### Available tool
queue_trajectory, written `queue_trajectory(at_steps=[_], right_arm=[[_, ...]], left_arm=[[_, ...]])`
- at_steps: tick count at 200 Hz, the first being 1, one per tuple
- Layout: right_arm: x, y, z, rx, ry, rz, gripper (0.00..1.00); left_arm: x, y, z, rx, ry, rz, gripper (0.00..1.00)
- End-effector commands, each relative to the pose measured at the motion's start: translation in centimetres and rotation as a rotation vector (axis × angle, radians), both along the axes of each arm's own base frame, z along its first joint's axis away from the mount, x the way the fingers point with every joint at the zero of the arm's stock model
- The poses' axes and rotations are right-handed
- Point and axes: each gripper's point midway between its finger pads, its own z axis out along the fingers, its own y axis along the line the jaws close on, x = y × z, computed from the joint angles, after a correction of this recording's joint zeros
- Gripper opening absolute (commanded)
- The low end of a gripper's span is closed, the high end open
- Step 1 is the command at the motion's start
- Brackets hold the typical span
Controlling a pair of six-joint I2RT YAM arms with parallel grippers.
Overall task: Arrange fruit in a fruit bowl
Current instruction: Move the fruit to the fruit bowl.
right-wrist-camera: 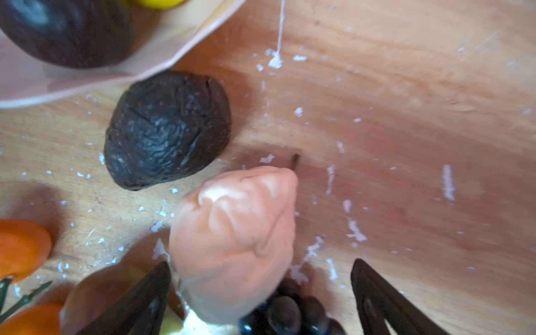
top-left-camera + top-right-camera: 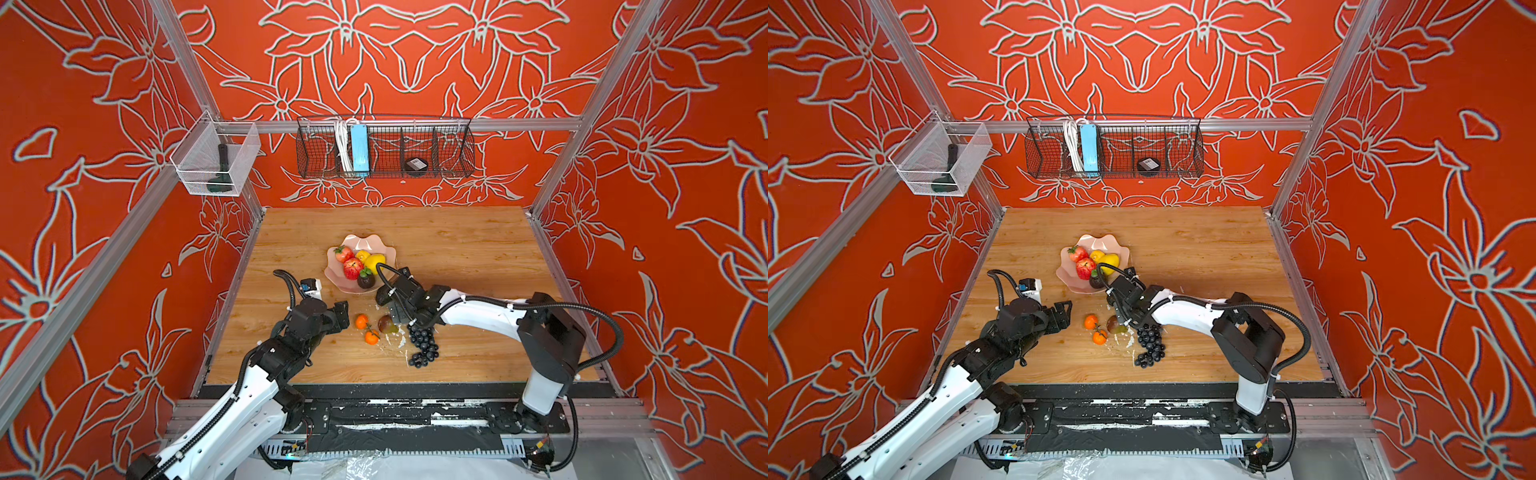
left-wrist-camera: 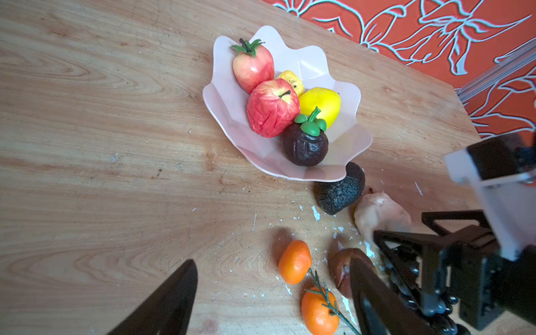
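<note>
Roughly halfway, at a guess. Counted five pieces inside the fruit bowl point(image 2: 332, 266), set near the middle of the surface point(image 2: 457, 257), a little toward its left edge: strawberry point(image 3: 252, 68), red apple point(image 3: 272, 111), small yellow piece point(image 3: 291, 79), lemon point(image 3: 320, 104), dark round fruit point(image 3: 306, 146) with a green cap. Counted six more out on the surface, clustered between bowl and near edge: avocado point(image 1: 168, 130) tucked against the bowl's rim, cream lumpy piece point(image 1: 235, 237) just beside it, two oranges point(image 2: 361, 321), brownish fruit point(image 2: 386, 323), grape bunch point(image 2: 424, 345). Noted right fingers point(image 1: 377, 295) spread wide, low over the surface, straddling the cream lumpy piece without gripping it; contact with one finger possible, cannot tell. Noted left fingers point(image 3: 165, 298) likewise spread wide and empty, hovering just beside the oranges, touching nothing visible.
</note>
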Motion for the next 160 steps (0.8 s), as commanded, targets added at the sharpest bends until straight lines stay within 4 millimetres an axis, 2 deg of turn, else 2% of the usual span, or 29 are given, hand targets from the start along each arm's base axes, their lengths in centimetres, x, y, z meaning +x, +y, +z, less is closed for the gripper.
queue_trajectory(at_steps=[1,33,67,84,139,160], right_arm=[[0.2,-2.6,0.5,-0.05,-0.017,-0.045,0.95],[0.1,-1.9,0.4,0.001,0.004,-0.027,0.92],[0.0,1.4,0.4,0.137,0.038,0.047,0.95],[0.4,2.0,0.0,0.129,0.057,0.045,0.97],[2.7,1.1,-1.6,-0.024,0.031,-0.014,0.96],[3.2,0.5,-1.7,-0.065,0.017,-0.027,0.96]], left_arm=[[0.3,-0.1,0.7,-0.009,-0.025,0.002,0.83],[0.3,-0.1,0.6,-0.007,-0.021,0.003,0.83],[0.4,-0.3,0.3,-0.006,-0.014,0.001,0.83],[0.5,-0.4,0.2,-0.005,-0.01,-0.002,0.83],[0.6,-0.3,0.1,0.0,-0.008,0.0,0.83],[0.6,-0.3,0.0,0.001,-0.007,0.0,0.83]])
